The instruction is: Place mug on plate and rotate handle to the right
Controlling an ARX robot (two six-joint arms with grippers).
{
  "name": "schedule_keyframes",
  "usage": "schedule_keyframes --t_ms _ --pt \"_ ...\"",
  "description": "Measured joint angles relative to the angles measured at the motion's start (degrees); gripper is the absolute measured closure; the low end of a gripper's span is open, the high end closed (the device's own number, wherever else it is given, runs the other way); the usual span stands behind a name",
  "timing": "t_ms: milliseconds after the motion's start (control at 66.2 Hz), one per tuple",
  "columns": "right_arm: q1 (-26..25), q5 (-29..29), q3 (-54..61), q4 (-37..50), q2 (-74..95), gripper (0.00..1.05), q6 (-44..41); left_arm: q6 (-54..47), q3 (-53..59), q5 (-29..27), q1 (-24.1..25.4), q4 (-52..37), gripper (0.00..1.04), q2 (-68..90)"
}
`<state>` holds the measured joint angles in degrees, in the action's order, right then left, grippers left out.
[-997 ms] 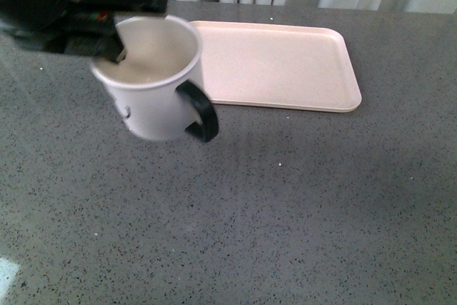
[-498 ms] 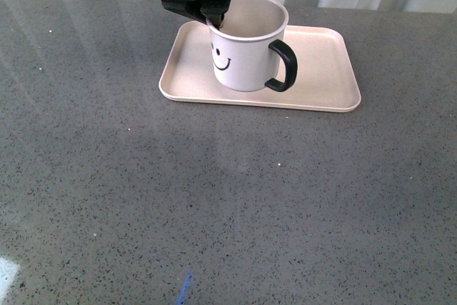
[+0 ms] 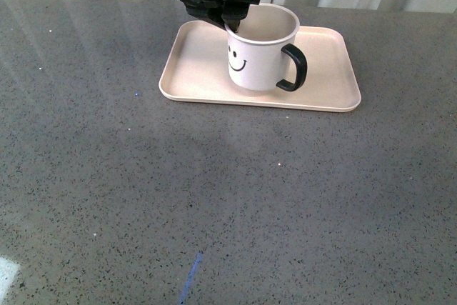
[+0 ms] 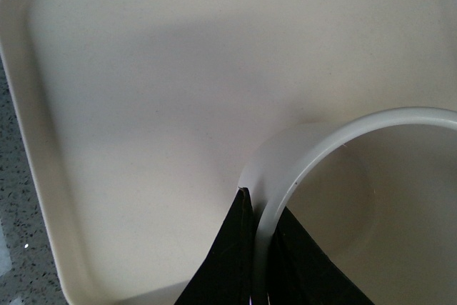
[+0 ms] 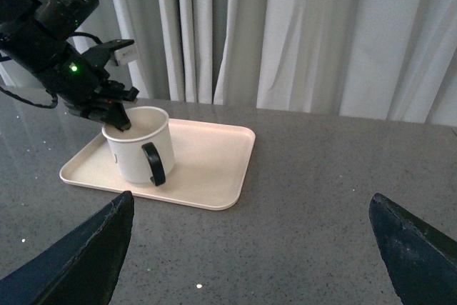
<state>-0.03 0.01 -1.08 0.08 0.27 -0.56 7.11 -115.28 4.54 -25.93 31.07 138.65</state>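
Observation:
The cream mug (image 3: 258,58) with a black smiley face stands upright on the pale pink plate (image 3: 325,69), its black handle (image 3: 295,68) pointing right. My left gripper (image 3: 232,23) is shut on the mug's rim at its far left side, one finger inside and one outside. The left wrist view shows the rim (image 4: 314,151) pinched between the two black fingers (image 4: 225,262) over the plate's floor (image 4: 143,105). In the right wrist view the mug (image 5: 137,146) sits on the plate (image 5: 207,158) at the left. The right gripper (image 5: 250,248) hangs open over bare table.
The grey speckled table (image 3: 228,205) stretches wide in front of the plate. White curtains (image 5: 285,33) hang behind the table's far edge. The left arm (image 5: 57,26) reaches over the plate's left end.
The mug was carried from the front left to over the plate, then shifted a little to the right while being lowered. Its handle now points right.

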Motion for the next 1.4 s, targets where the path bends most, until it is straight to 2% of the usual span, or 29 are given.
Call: schedule_keyframes --t_ms 378,997,1254,1299,1405 --pt "0.00 0.00 0.00 0.00 0.00 0.09 0.00 -0.28 -5.57 -0.48 -0.79 2.14 1.03 3.98" --pt "0.00 0.00 0.00 0.00 0.00 0.09 0.00 -1.07 -6.73 -0.85 -0.92 2.19 1.03 5.79" --pt "0.00 0.00 -0.02 0.00 0.00 0.09 0.00 -1.38 -6.73 0.20 -0.94 1.73 0.64 5.79" --pt "0.00 0.00 0.00 0.00 0.00 0.09 0.00 -1.60 -6.73 0.26 -0.98 1.62 0.54 5.70" --pt "0.00 0.00 0.00 0.00 0.00 0.09 0.00 -2.14 -5.66 0.42 -1.09 0.83 0.38 4.61"
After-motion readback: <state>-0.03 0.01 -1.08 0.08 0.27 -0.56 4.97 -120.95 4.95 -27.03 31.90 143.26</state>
